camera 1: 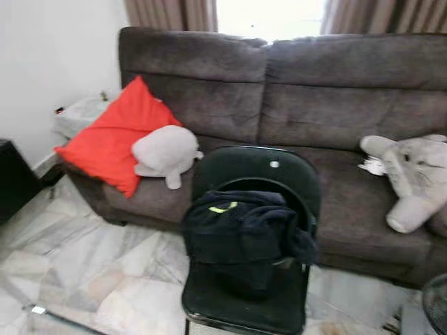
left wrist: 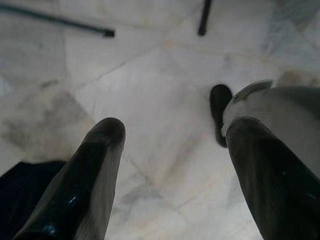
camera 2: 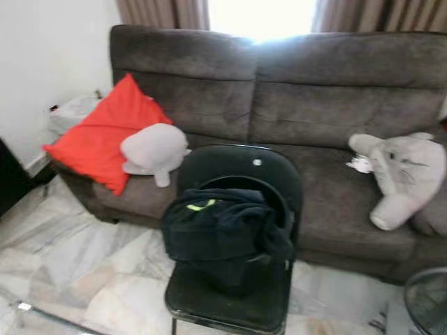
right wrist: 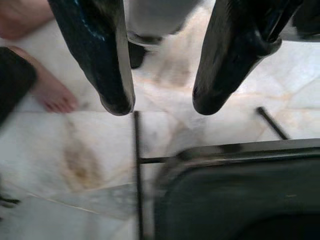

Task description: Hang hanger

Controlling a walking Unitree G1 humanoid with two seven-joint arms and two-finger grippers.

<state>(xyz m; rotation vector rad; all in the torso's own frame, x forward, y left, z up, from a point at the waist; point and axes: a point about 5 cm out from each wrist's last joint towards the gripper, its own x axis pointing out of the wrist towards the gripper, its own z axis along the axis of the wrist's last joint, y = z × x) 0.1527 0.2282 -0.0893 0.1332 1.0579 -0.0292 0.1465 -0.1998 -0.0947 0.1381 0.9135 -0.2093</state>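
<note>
A black folding chair (camera 1: 255,167) stands on the marble floor in front of a dark grey sofa (camera 1: 314,91). A dark navy garment (camera 1: 241,234) with a small yellow-green tag is draped over the chair's back and seat. My left gripper (left wrist: 175,132) hangs low with its two black fingers open, pointing at bare marble beside my own foot (left wrist: 220,107). My right gripper (right wrist: 162,106) is open too and holds nothing. It hangs well above the floor next to the chair's seat edge (right wrist: 240,200).
On the sofa lie a red cushion (camera 1: 112,136), a grey plush toy (camera 1: 164,152) and a larger grey plush (camera 1: 412,174). A black cabinet (camera 1: 14,178) stands at the left. A person's bare foot (right wrist: 50,92) rests near my right gripper. A thin metal rod (camera 1: 63,317) lies on the floor.
</note>
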